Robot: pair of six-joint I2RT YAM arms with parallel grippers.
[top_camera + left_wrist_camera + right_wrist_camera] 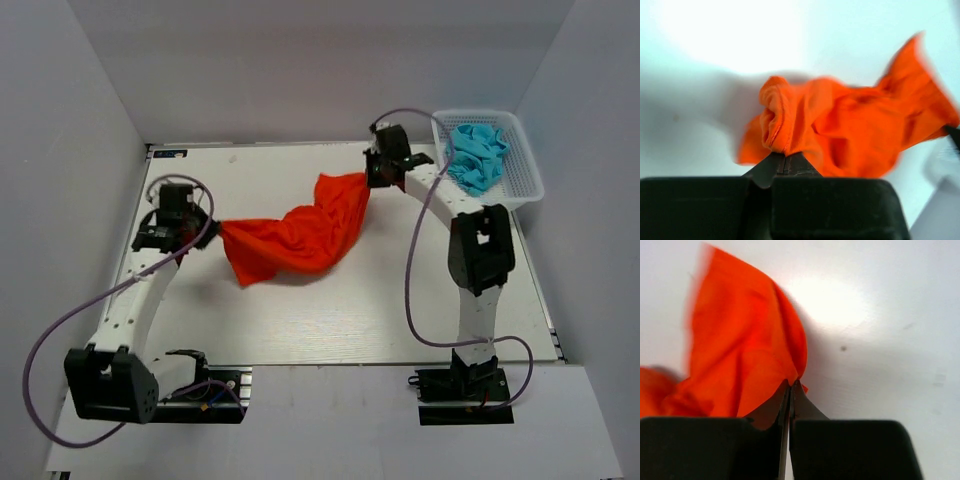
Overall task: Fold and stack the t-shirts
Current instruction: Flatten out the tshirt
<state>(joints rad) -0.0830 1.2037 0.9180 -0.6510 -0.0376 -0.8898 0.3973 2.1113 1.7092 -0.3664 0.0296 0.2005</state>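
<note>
I hold the orange-red t-shirt (300, 235) bunched, unfolded, across the table (350, 320); left gripper (785, 156) and right gripper (791, 385) both pinch its edges. The turquoise t-shirt (478, 155) lies, seemingly crumpled, in the mesh basket (528, 172). Nothing is stacked.

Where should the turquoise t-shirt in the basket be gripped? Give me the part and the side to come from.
Grip a raised fold at the top of the turquoise t-shirt, coming straight down from above. It lies crumpled in a heap inside the white mesh basket, whose walls likely block any sideways approach. The right gripper is nearer, but it is shut on the orange t-shirt.
</note>
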